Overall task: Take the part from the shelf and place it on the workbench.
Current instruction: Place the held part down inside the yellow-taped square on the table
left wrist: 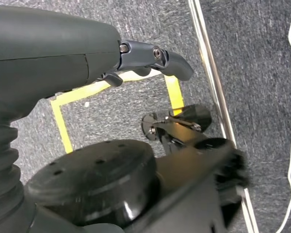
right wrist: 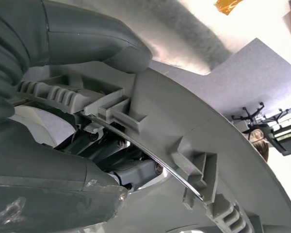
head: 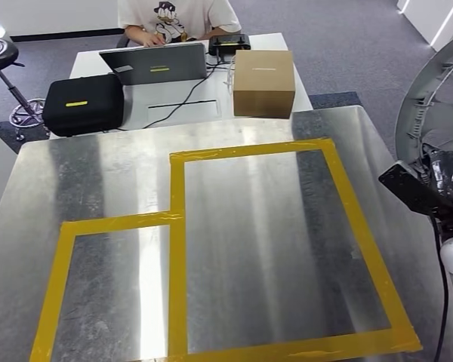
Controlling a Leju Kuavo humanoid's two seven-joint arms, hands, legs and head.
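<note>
Gripping the grey moulded part (head: 426, 98), the right hand (head: 441, 177) sits at the right edge of the head view, just past the right edge of the metal workbench (head: 99, 181). In the right wrist view the thumb (right wrist: 100, 41) lies over the part's ribbed rim (right wrist: 195, 160) and darker fingers (right wrist: 137, 172) show beneath it. The part is off the bench, above its right margin.

On the workbench, yellow tape (head: 177, 226) outlines a large rectangle on the right and a smaller one at the near left; bare sheet runs around both outlines.

Beyond the far edge stands a white table with a cardboard box (head: 264, 83), a laptop (head: 155, 64) and a black case (head: 84, 104); a person (head: 178, 19) sits behind it.

The left hand (left wrist: 151, 56) hangs over grey carpet with its fingers apart, holding nothing.
</note>
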